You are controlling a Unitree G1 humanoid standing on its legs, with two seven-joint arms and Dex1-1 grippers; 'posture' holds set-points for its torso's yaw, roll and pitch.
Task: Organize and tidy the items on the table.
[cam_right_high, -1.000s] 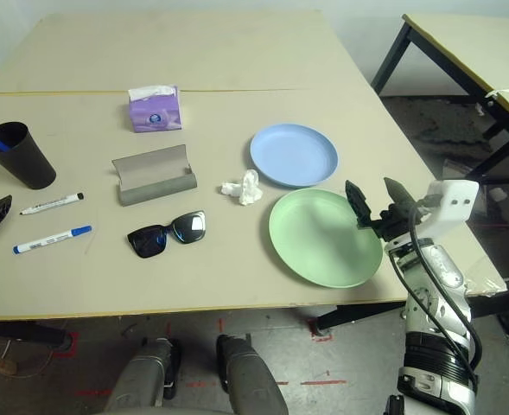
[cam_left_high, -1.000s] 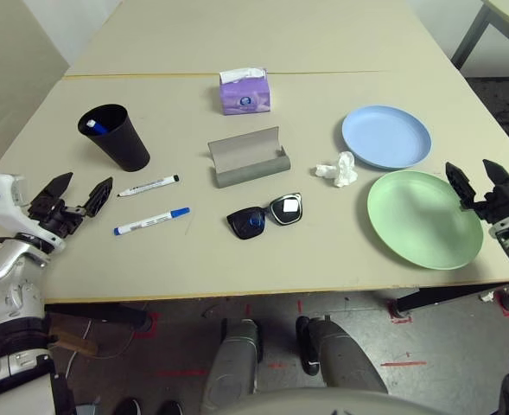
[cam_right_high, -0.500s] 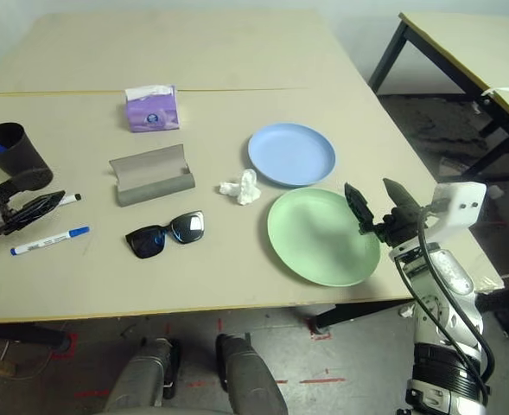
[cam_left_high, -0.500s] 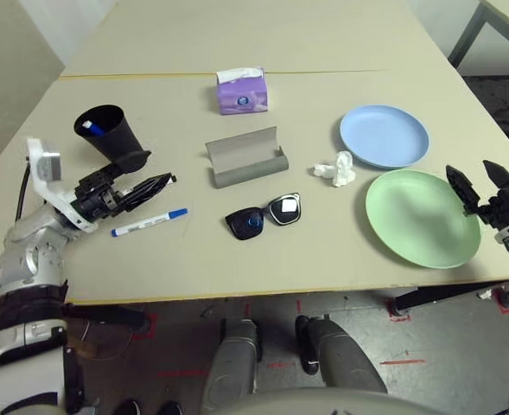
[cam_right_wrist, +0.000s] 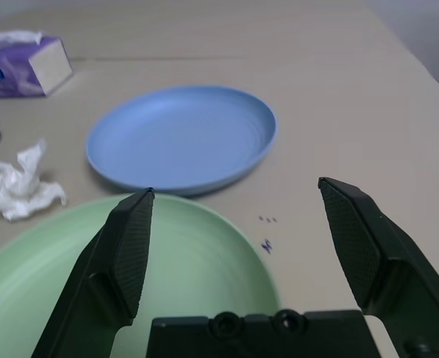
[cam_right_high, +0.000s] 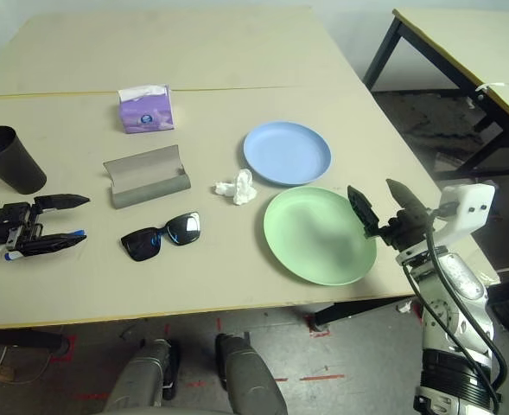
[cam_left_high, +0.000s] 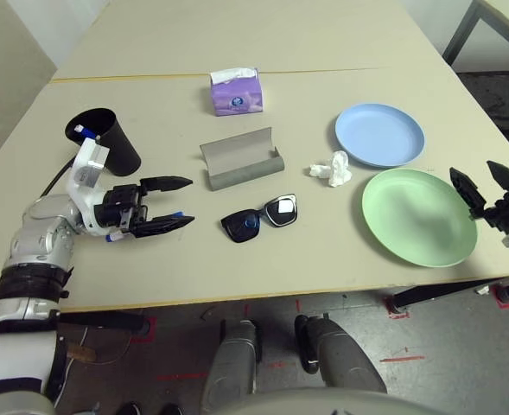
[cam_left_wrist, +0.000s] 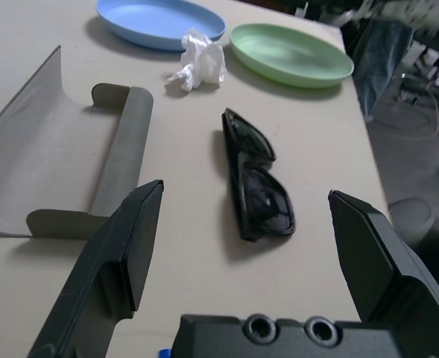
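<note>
A lab, judging by the robot's silver arm.

Surface: large, pale beige, flat; thin yellowish seam line across. On it, robot's left to right: black cup, upright, blue-capped item inside; blue-capped marker, partly hidden; purple tissue box, nearer the seam; grey glasses case, open; black sunglasses just beside it; crumpled white tissue; light-blue plate; light-green plate, nearer the robot than the blue one.
</note>
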